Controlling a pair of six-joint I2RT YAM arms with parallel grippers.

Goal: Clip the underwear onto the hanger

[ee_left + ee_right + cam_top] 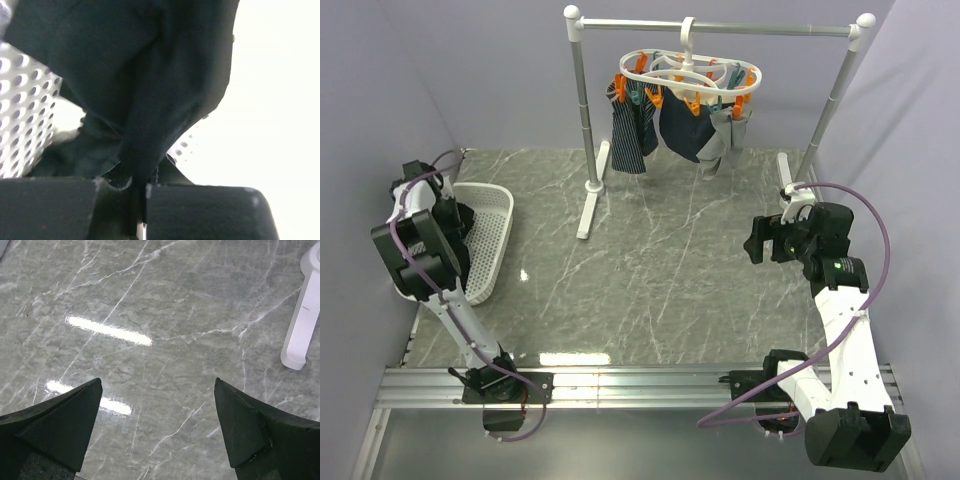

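Observation:
The underwear (150, 75) is black, limp cloth that fills the left wrist view, bunched inside a white perforated basket (25, 115). My left gripper (136, 187) is shut, a fold of the cloth pinched between its fingers. In the top view this gripper (460, 222) reaches down into the basket (502, 235) at the table's left edge. The hanger (690, 75), a white oval loop with orange and teal pegs, hangs by its hook from the rail at the back. My right gripper (755, 240) (157, 390) hovers open over the bare marble at the right, holding nothing.
A silver rail stand (720, 25) with white ball ends carries the hanger. A dark striped garment (630, 130), a dark piece (682, 132) and a grey sock-like piece (722, 140) hang from pegs. A white stand foot (300, 325) lies near my right gripper.

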